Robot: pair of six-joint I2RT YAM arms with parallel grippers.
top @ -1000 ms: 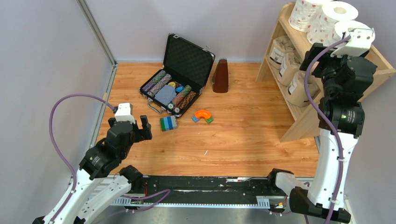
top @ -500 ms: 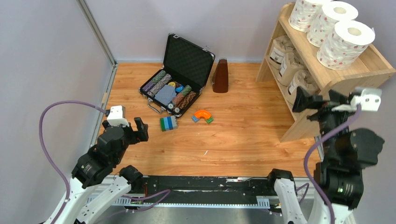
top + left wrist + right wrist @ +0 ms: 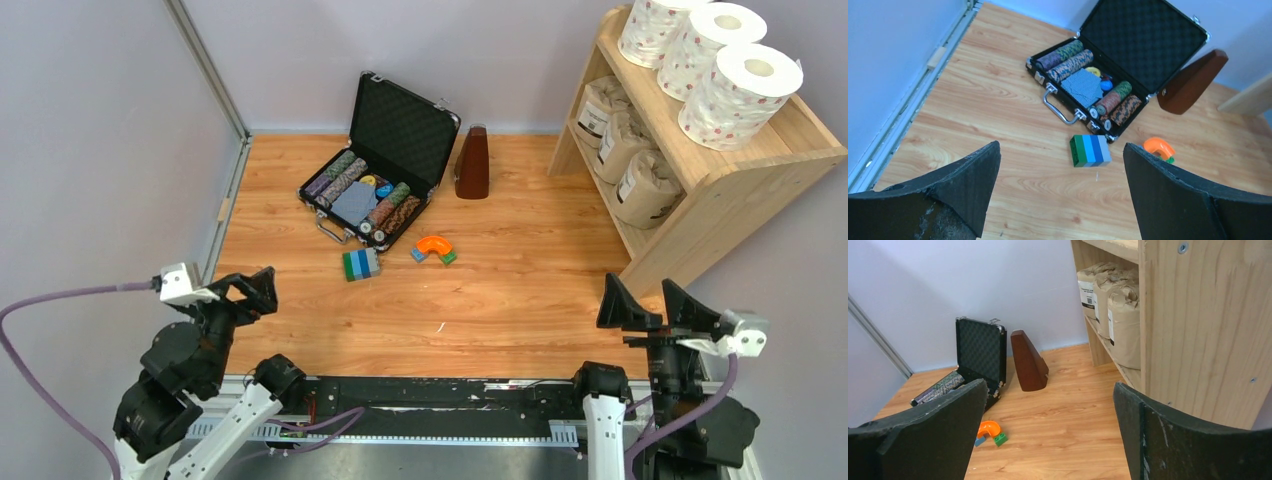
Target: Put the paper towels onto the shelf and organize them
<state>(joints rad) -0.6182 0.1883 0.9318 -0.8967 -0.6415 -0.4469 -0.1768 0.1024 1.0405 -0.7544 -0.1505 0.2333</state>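
**Right pincer** (image 3: 643, 302): jaws spread wide, nothing between them. It hangs high at the near right edge of the table (image 3: 520, 300) and touches nothing.

**Left pincer** (image 3: 250, 290): jaws also wide apart and empty. It hangs over the near left corner of the table.

**Shelf** (image 3: 775, 150): ahead of the right pincer and to its right, close to it. In the right wrist view its solid side panel (image 3: 1198, 330) fills the area beyond the right finger. It is far across the table from the left pincer.

**Paper towels, white dotted rolls**: three stand upright in a row on the flat top, touching one another: nearest (image 3: 740, 85), middle (image 3: 703, 42), farthest (image 3: 652, 28). All are above and beyond the right pincer.

**Paper towels, tan wrapped rolls**: three sit in a row on the inner shelf: nearest (image 3: 645, 188), middle (image 3: 620, 145), farthest (image 3: 600, 108). The right wrist view shows them packed side by side (image 3: 1123, 330), labels facing outward, ahead of the right pincer.

**Other items**:
- Open black case (image 3: 385, 160) of chips, ahead of the left pincer and to its right.
- Brown metronome (image 3: 472, 162), just beside the case, far ahead between the two pincers.
- Striped green-and-blue block (image 3: 361, 264), ahead of the left pincer, nearer than the case.
- Orange curved piece (image 3: 434, 245), just right of the block.
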